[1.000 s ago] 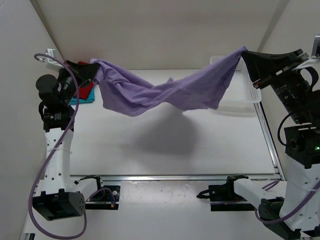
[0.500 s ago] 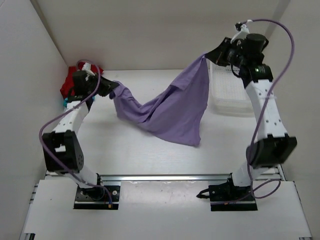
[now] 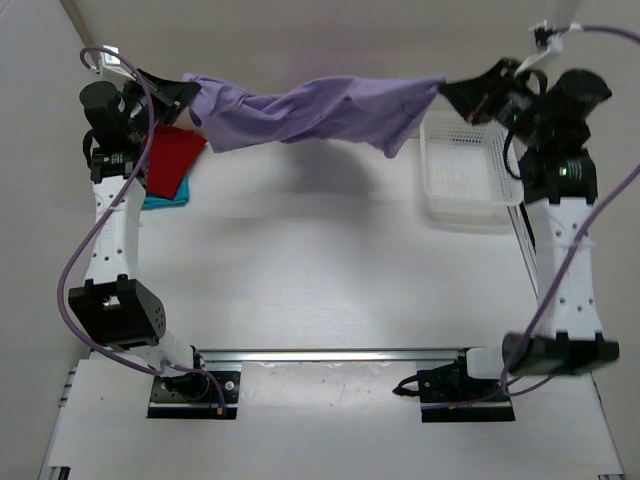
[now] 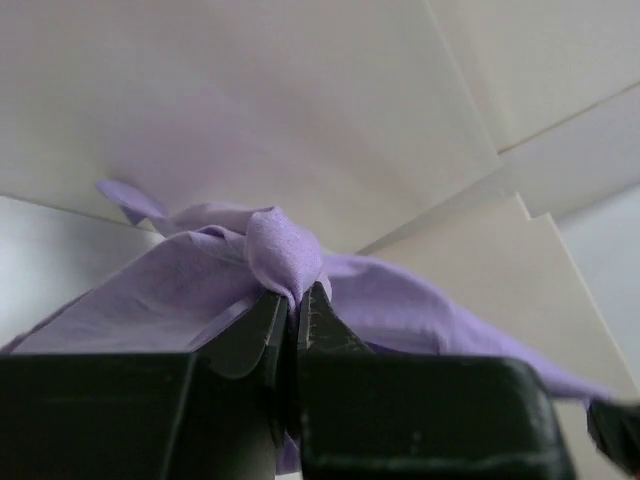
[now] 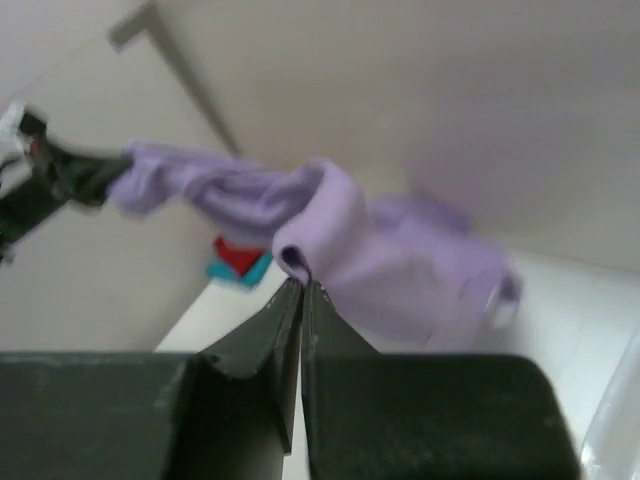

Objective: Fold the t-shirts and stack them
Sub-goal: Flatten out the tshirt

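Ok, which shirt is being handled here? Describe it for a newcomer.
Look above the far edge of the white table. A purple shirt hangs stretched between the left tool and right tool. Unlike the red shirt and teal shirt at far left, it is airborne.

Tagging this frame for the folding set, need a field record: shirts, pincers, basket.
lilac shirt: bunched, stretched in the air between both pincers
left pincer: shut on lilac shirt's left end
right pincer: shut on its right end
dark red shirt: lying on teal shirt, far left
basket: white mesh, far right, no shirt inside
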`<state>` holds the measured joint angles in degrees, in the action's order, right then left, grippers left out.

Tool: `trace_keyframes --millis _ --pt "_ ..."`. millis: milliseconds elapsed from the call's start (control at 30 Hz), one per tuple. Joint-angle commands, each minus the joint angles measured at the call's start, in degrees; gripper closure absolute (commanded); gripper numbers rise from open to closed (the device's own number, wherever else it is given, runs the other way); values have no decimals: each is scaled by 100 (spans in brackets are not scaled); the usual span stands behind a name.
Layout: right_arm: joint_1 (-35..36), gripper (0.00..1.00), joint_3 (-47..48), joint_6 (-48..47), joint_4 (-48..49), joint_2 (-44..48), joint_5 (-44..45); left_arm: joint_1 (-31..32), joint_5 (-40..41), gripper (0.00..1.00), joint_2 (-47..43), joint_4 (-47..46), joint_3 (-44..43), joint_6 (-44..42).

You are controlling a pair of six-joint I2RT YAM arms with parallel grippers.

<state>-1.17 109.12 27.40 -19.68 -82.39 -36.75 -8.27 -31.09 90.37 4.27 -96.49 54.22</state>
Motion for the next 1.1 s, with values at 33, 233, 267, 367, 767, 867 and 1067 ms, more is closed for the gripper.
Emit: trace_keyframes --millis 33,233,267,367,767,867,1067 --pt "47 100 -3546 344 1150 1382 -86 45 33 100 138 424 481 -288" --pt "-137 100 -6128 258 1563 1903 343 641 699 94 1944 1827 -469 -1517" --pt "-216 100 -6296 240 1616 1763 396 712 823 85 2480 2179 -659 -1615" --pt "-217 100 -6394 275 1818 1183 449 968 833 49 3485 2840 -1519 -1879" --pt "397 100 -7527 495 2275 1778 1206 458 1860 2 510 435 2578 -1756" --pt "686 99 -7800 503 2311 1981 1250 152 2036 51 333 442 3293 -1853" --pt "1101 100 -8169 477 2311 2350 1205 63 2650 41 305 355 3988 -2029"
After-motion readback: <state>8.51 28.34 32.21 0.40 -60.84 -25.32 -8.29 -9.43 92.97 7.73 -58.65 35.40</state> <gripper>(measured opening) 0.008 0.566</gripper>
